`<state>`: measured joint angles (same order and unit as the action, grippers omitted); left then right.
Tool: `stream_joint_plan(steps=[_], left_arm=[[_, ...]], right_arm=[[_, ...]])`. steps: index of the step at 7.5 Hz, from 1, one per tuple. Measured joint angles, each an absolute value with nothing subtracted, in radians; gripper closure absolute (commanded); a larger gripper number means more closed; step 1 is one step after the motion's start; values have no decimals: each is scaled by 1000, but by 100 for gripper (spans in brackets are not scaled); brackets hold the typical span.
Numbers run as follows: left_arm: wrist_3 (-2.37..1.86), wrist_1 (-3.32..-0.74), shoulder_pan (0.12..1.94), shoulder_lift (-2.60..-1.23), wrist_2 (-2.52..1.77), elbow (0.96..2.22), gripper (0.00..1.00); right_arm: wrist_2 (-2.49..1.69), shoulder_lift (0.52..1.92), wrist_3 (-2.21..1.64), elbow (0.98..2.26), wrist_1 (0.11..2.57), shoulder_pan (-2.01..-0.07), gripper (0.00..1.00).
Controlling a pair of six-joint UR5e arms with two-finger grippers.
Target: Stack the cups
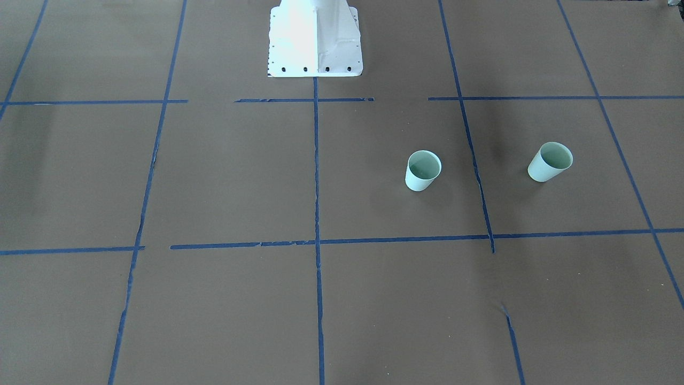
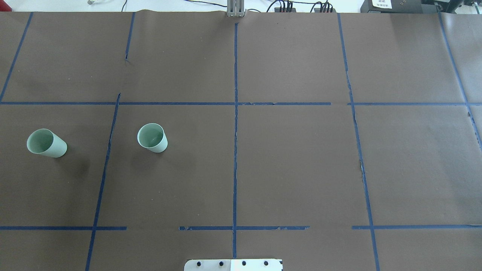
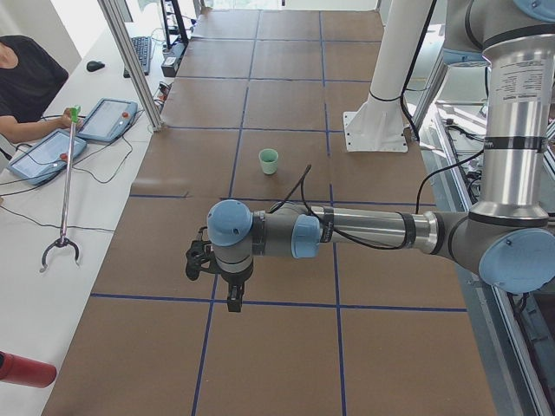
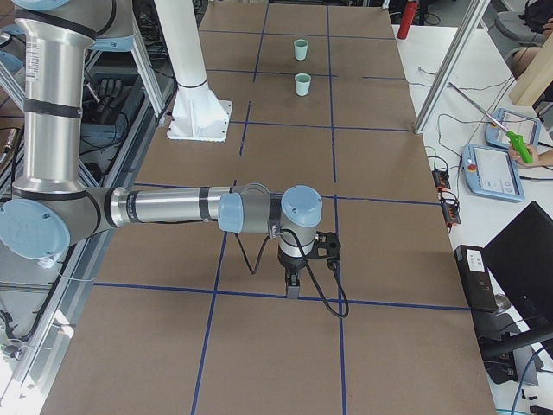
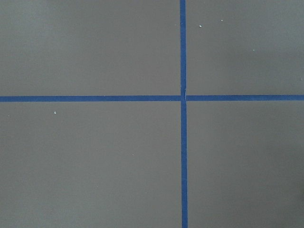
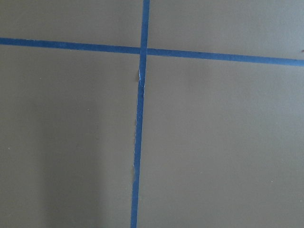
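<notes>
Two pale mint-green cups stand upright and apart on the brown table, on my left side. One cup (image 2: 152, 137) (image 1: 423, 170) is nearer the middle. The other cup (image 2: 46, 143) (image 1: 550, 161) is near the left end. Both show far off in the exterior right view (image 4: 302, 84) (image 4: 301, 49). My left gripper (image 3: 232, 299) shows only in the exterior left view, hanging above the table away from the cups; I cannot tell if it is open. My right gripper (image 4: 294, 285) shows only in the exterior right view, far from the cups; I cannot tell its state. Both wrist views show only bare paper and tape.
Blue tape lines (image 2: 235, 150) grid the brown paper. The white robot base (image 1: 315, 43) stands at the table's robot side. An operator (image 3: 26, 82) sits at a side bench with tablets (image 3: 108, 120) and a grabber stick (image 3: 65, 191).
</notes>
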<state>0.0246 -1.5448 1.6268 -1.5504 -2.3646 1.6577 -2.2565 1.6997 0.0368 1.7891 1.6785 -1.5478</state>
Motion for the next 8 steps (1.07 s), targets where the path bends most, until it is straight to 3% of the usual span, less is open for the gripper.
stream_joint_plan(steps=[6,8], left_arm=[[-24,-1556,1598,-1580,-2358,1716,0],[-263,-1592,1472,-1573,-2348,1796,0]], right_arm=[[-2256,1700,37,1789,1679,-1548,0],[-2257,1700,37,1789,1678,-1548,0]])
